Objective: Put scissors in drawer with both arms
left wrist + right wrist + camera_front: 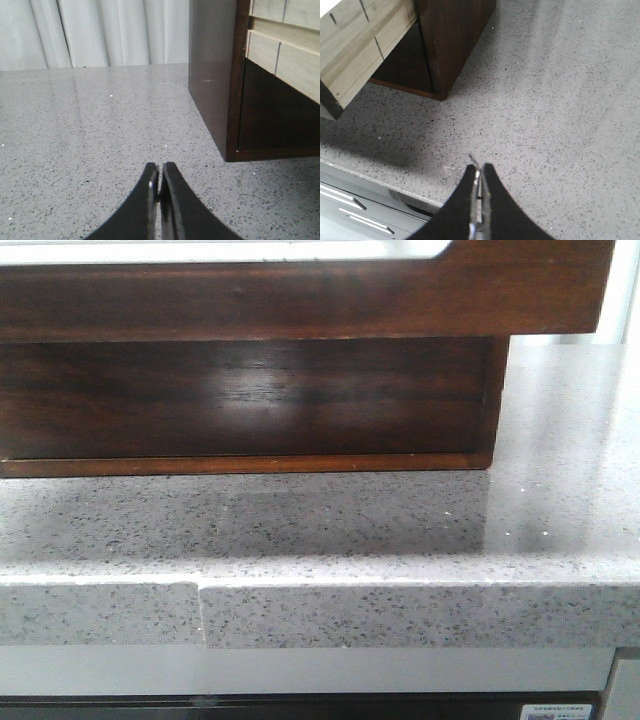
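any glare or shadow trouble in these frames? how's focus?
Front view: bright glare patch on the cabinet panel below the drawer, whose shadow darkens the countertop; slightly soft. Left wrist view: curtain washed out, left gripper fingers dark, detail lost. Right wrist view: shadow beside the cabinet, otherwise even, sharp.

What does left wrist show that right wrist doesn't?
Left wrist only: white curtain behind the counter, and the shut left pincer. Right wrist only: the counter's front edge with grey cabinet fronts below, and the shut right pincer. Both: speckled grey countertop, the dark brown cabinet, and the pulled-out drawer's pale wooden side. Scissors in right wrist only.
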Robot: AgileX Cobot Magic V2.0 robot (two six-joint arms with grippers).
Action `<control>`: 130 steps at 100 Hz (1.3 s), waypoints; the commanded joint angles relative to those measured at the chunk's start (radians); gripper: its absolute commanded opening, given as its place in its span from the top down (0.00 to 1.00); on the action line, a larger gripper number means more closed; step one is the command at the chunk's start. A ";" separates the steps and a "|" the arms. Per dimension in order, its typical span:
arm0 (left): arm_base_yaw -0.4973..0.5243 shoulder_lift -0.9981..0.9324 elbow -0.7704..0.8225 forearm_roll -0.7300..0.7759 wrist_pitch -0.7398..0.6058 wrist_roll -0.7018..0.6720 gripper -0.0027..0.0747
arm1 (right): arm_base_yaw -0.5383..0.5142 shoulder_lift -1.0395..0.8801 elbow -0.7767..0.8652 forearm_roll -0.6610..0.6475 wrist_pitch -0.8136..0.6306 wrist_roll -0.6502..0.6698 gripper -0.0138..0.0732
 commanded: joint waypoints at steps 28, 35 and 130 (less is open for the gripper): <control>0.001 -0.032 0.033 -0.003 -0.080 -0.011 0.99 | -0.015 -0.025 0.012 -0.046 -0.110 -0.004 0.92; 0.001 -0.032 0.033 -0.003 -0.080 -0.011 0.99 | -0.070 -0.082 0.081 -0.046 -0.201 -0.004 0.92; 0.001 -0.032 0.033 -0.003 -0.080 -0.011 0.99 | -0.362 -0.468 0.623 0.059 -0.778 -0.004 0.92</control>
